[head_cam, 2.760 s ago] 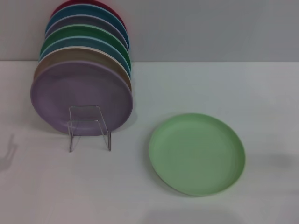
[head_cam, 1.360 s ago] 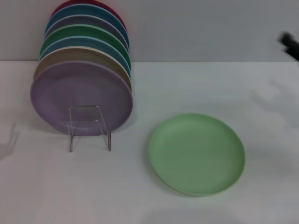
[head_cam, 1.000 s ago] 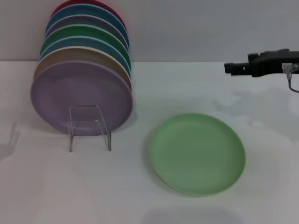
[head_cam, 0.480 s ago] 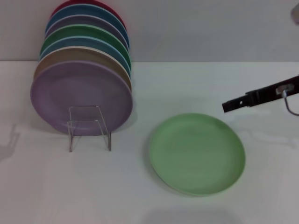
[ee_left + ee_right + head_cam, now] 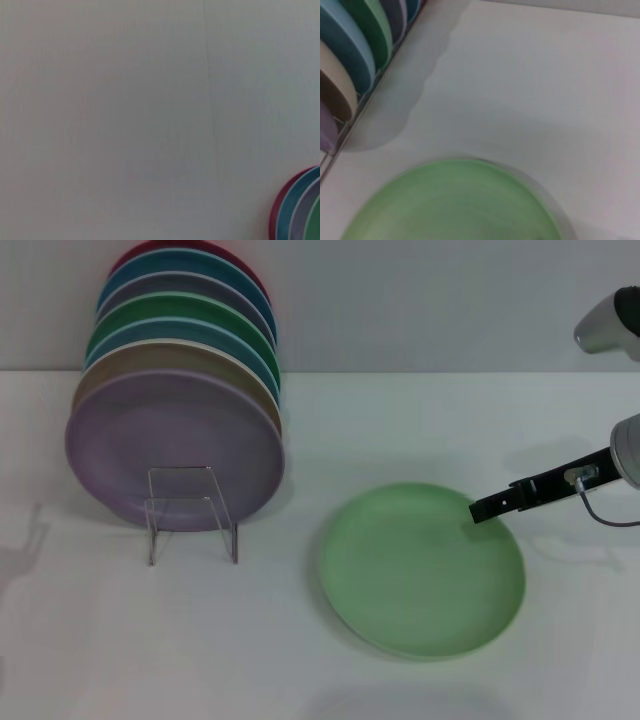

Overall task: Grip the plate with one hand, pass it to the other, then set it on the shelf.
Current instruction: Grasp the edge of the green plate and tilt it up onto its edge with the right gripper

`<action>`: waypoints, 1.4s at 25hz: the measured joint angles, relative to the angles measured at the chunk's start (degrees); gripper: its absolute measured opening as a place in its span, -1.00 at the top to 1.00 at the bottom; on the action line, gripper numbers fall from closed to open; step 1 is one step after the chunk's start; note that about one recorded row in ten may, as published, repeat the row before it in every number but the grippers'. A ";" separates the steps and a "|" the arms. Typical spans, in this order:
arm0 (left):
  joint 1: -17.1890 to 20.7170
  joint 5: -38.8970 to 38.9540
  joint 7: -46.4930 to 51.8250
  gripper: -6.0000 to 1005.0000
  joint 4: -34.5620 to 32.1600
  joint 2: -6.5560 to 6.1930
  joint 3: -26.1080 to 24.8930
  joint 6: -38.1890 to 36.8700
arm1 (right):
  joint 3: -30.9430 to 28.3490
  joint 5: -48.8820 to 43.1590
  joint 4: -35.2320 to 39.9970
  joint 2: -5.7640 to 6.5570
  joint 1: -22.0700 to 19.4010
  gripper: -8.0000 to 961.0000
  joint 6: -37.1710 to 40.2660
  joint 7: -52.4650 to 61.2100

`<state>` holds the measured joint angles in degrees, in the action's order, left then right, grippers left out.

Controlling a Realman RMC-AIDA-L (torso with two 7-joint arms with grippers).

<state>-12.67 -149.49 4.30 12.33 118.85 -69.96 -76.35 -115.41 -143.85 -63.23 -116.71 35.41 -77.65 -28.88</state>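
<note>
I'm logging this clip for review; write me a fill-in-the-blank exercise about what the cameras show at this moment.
1. The pale green plate lies flat on the ______ table.
2. The right end effector reaches in from the robot's ______ side, its tip at the green plate's rim.
3. The frontmost plate in the standing row, the one directly behind the metal wire stand, is ______ in colour.
4. The wire stand currently holds ______ plates.

Missing words: white; right; purple; no
</note>
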 joint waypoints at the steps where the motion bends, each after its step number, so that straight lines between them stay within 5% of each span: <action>1: -0.13 0.01 0.00 -0.61 -0.08 -0.01 0.00 0.01 | 0.25 0.00 1.40 0.00 0.25 -0.68 0.98 -0.08; 17: -0.70 0.34 -0.02 -0.61 -0.47 -0.11 0.00 0.49 | 3.36 -2.96 10.05 -0.08 3.83 -0.68 6.48 0.32; 23: -0.69 0.34 -0.09 -0.61 -0.47 -0.11 -0.03 0.51 | 6.86 -2.96 9.95 -0.06 3.91 -0.55 6.55 0.88; 32: -0.69 0.34 -0.09 -0.61 -0.47 -0.12 -0.01 0.50 | 9.22 -2.93 8.74 -0.29 3.57 -0.11 6.25 1.02; 35: -0.69 0.28 -0.09 -0.61 -0.47 -0.07 0.00 0.50 | 9.24 -2.91 8.19 -0.36 3.27 0.22 6.12 0.83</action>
<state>-13.36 -149.20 4.22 11.86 118.78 -69.96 -75.86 -106.17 -146.77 -55.04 -117.07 38.67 -71.53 -28.05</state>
